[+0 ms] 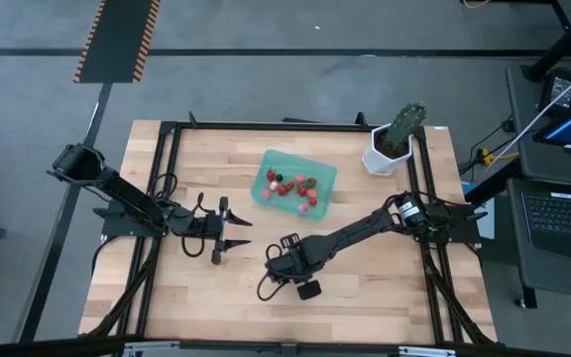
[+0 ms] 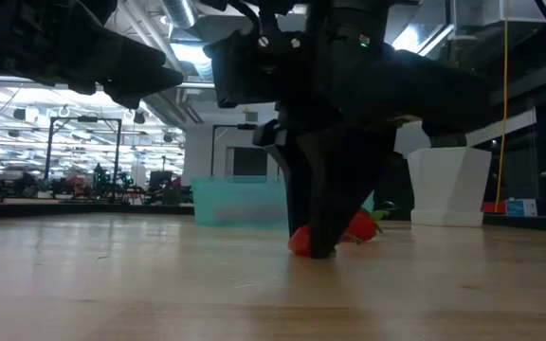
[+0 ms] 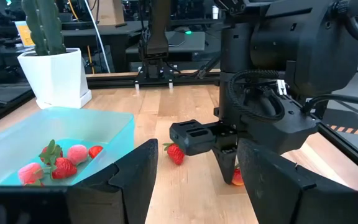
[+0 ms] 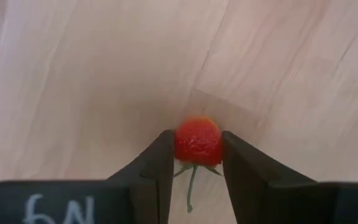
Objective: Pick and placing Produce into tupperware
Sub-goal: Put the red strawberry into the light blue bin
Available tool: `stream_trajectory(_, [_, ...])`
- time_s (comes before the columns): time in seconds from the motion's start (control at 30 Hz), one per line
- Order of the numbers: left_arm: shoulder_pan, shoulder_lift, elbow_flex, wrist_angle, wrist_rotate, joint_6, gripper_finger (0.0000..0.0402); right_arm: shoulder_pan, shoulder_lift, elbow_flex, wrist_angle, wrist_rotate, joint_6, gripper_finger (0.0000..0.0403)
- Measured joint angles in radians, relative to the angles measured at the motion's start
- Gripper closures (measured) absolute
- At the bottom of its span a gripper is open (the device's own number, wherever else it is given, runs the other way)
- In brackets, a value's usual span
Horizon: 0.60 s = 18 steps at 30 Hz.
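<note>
Left of the tupperware [image 1: 294, 182], the left gripper [image 1: 222, 230] waits with fingers spread. Berries [image 1: 292, 187] lie inside the tupperware. Nearer the table's front edge, the right gripper [image 4: 194, 163] pinches a red strawberry [image 4: 197, 140] on the wood; its wrist view and the low view show the contact. The left wrist view shows another strawberry [image 3: 175, 152] nearby.
</note>
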Motion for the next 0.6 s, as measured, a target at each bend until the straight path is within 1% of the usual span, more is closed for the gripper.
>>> stream_trajectory(0.3, [0.0,0.0,0.0,0.0,0.0,0.0,0.0186,-0.004,-0.001,0.001,0.002,-0.009,0.005,0.0288])
stream_trajectory(0.5, [0.0,0.0,0.0,0.0,0.0,0.0,0.0186,-0.006,0.008,0.053,-0.073,-0.001,0.004,0.0288])
stream_trajectory(0.6, [0.0,0.0,0.0,0.0,0.0,0.0,0.0186,-0.014,0.002,0.072,-0.079,-0.001,0.001,0.0288])
